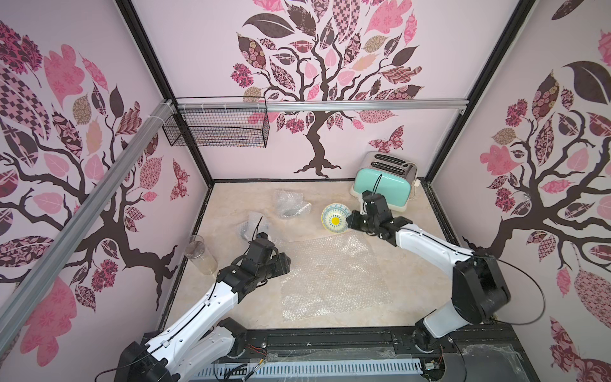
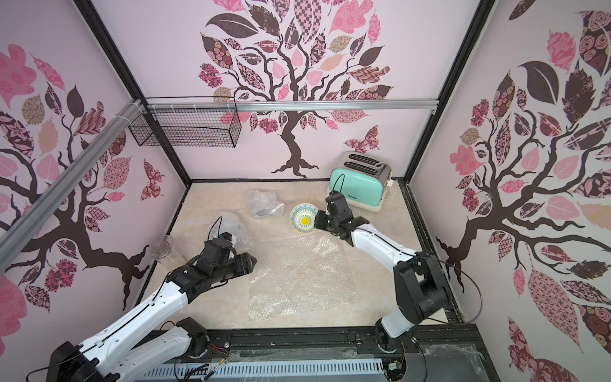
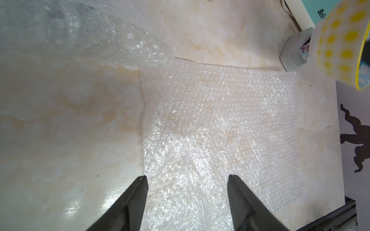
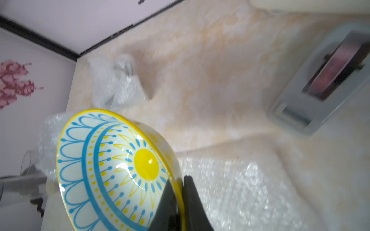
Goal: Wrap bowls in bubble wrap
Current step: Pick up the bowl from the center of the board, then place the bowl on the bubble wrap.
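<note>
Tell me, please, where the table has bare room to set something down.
Bare: the flat bubble wrap sheet, and the marble strip between it and the right arm. Crowded: the far side, with two bubble wrap bundles and the toaster.

High top views overlook all; close wrist views share bubble wrap (image 3: 220,130).

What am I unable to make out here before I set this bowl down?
Far bundle: contents hidden by its wrap, both top views.
Near bundle: partly behind the left arm, top views.
Bowl: cut off by the frame edge, left wrist view.
Grey object: motion-blurred, unidentifiable, right wrist view.
</note>
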